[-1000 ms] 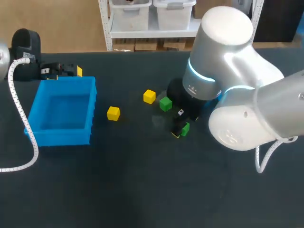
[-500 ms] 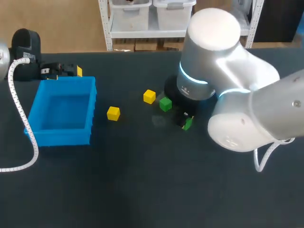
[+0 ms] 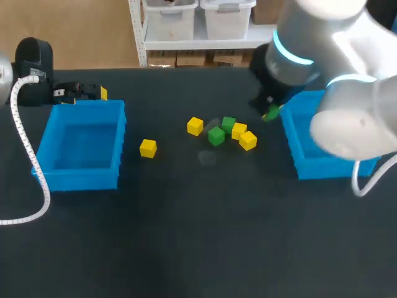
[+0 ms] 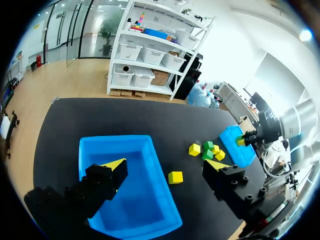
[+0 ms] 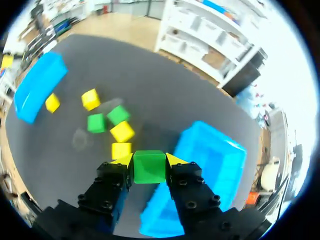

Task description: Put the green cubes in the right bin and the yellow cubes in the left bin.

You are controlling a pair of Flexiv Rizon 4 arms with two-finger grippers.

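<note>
Since a second ago my right gripper (image 5: 149,162) has swung from table centre to the right bin (image 3: 329,167) rim, yellow tips clamped on a smooth, sharp-edged green cube (image 5: 149,170). I see my left gripper (image 4: 165,165) spread wide, the glossy blue left bin (image 4: 135,175) ahead of it.

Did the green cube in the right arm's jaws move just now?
Yes. The held green cube went rightward, away from the loose green cube, to the right bin's rim.

no readable text — no labels, signs
</note>
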